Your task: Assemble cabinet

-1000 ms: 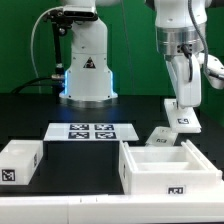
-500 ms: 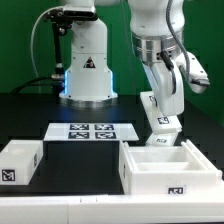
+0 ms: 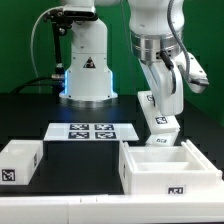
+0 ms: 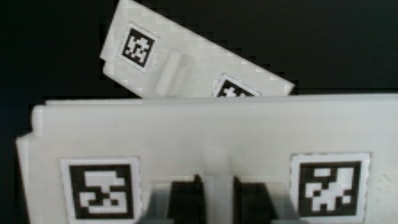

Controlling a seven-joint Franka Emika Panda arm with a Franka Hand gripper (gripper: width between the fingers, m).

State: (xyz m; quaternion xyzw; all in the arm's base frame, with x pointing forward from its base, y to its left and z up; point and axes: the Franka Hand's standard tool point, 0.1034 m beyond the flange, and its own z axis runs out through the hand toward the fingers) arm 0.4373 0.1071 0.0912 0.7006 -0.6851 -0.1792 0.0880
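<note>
The cabinet [image 3: 150,180], a large hollow white box with a tag on its front, stands at the front right of the exterior view. My gripper [image 3: 165,98] is shut on a white tagged panel [image 3: 160,113] and holds it tilted just behind and above the box. In the wrist view the held panel [image 4: 214,135] fills the width, with two tags on either side of my gripper [image 4: 217,203]. A second tagged panel [image 4: 187,60] lies beyond it, and shows on the table in the exterior view [image 3: 166,141].
The marker board [image 3: 90,131] lies flat at mid-table. A small white tagged block [image 3: 18,160] sits at the front left. The robot base [image 3: 88,65] stands at the back.
The arm has carried the held panel toward the exterior view's left, from over the right side to just behind the box. It has barely moved in the last half second.
</note>
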